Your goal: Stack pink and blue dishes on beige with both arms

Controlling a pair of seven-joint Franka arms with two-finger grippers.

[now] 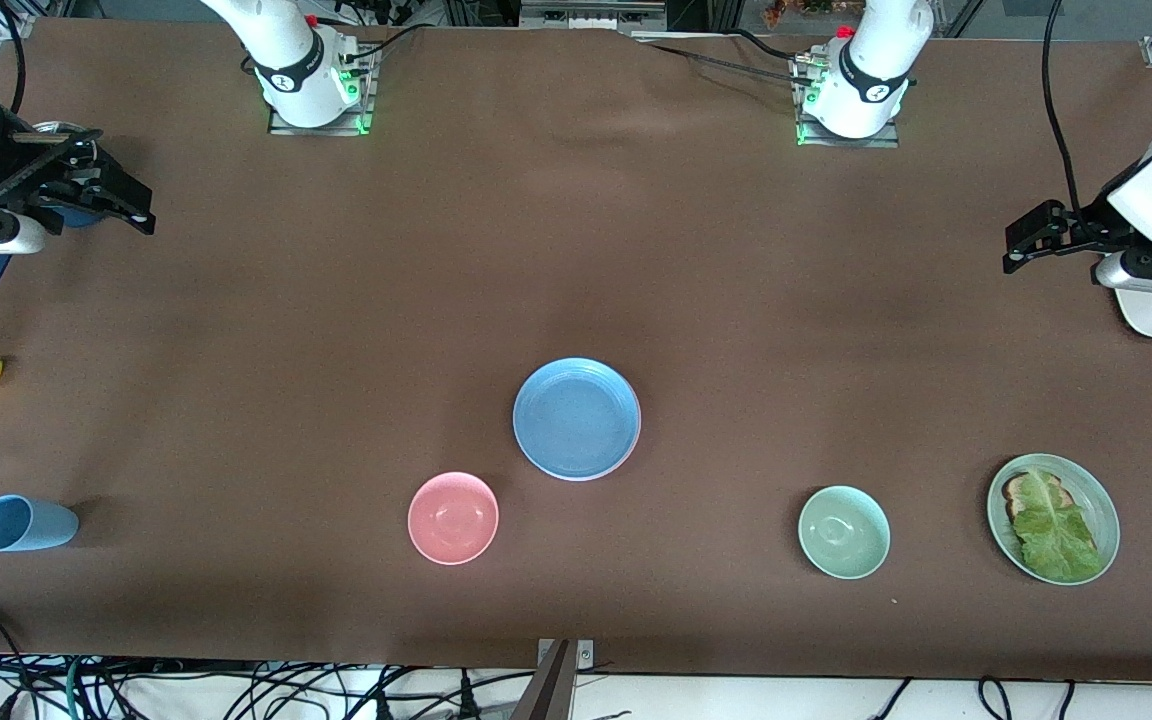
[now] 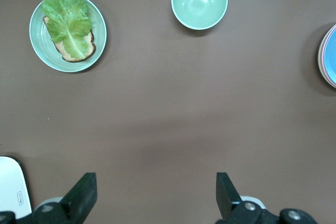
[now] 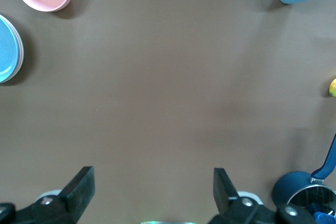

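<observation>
Glossy blue plate (image 1: 576, 417), matt tablecloth (image 1: 576, 250)

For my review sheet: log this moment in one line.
stack: blue plate on top, done | left gripper: open, parked at its table end | right gripper: open, parked at its end

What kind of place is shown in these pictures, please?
Most likely a robotics lab set up as a mock kitchen: two arm bases bolted to a table under brown cloth, loose cables at its edge, and tableware such as stacked plates and a lettuce plate.
</observation>
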